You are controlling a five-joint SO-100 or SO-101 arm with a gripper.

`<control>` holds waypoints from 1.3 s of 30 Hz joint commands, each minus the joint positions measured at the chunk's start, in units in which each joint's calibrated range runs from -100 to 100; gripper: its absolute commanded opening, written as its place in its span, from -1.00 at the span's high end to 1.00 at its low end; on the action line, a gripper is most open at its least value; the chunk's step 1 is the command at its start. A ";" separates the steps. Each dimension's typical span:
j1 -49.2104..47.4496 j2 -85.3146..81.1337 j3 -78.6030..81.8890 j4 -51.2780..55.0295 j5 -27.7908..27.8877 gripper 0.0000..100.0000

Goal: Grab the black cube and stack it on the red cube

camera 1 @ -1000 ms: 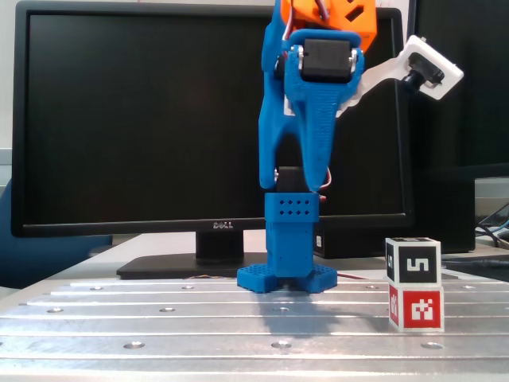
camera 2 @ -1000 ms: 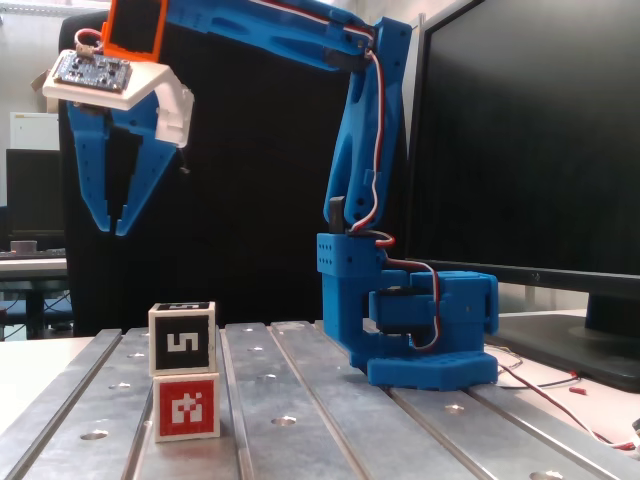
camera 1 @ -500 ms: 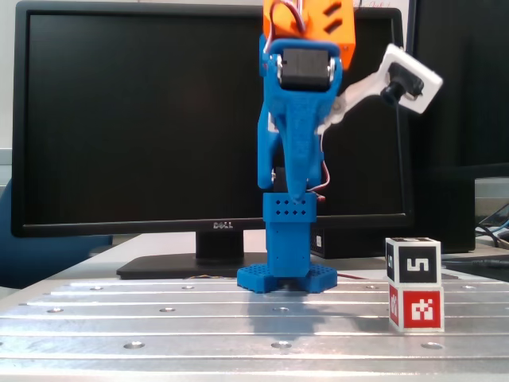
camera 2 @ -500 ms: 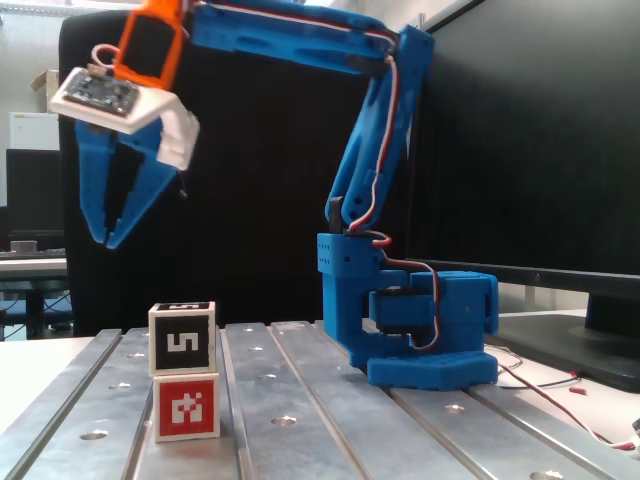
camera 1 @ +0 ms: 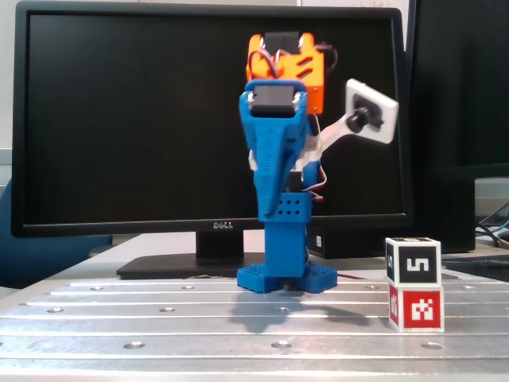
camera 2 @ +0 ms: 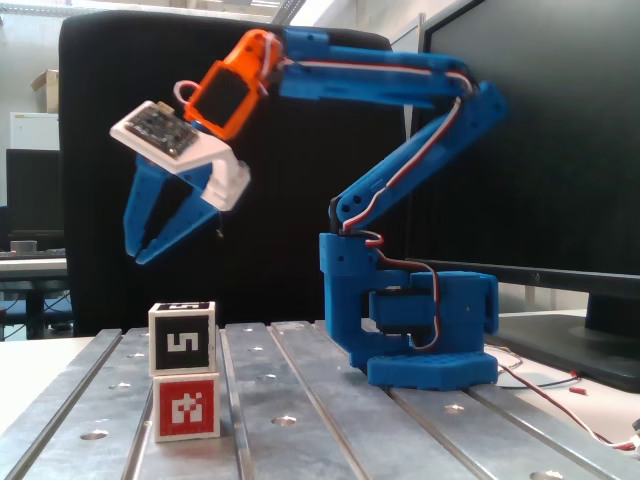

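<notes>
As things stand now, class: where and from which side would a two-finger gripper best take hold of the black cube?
Probably from above, closing on two opposite side faces of the black cube. It sits squarely on the red cube, so its top and sides are free, and the closed gripper hangs off to one side of it, fingers pointing down.

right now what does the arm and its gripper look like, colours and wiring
The arm is blue printed plastic on a perforated blue base, with an orange wrist block. The gripper has blue tapered fingers and a white camera mount. Red, white and black wires run along the joints.
</notes>
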 commanded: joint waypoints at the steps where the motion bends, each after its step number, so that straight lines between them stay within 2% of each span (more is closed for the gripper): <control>1: 2.92 -7.38 4.49 -1.66 -0.24 0.99; 28: 2.18 -49.73 35.97 1.08 -1.56 0.99; 31: 1.81 -49.90 36.60 1.50 -3.97 0.99; 39: 1.81 -49.48 43.12 1.50 -4.13 0.99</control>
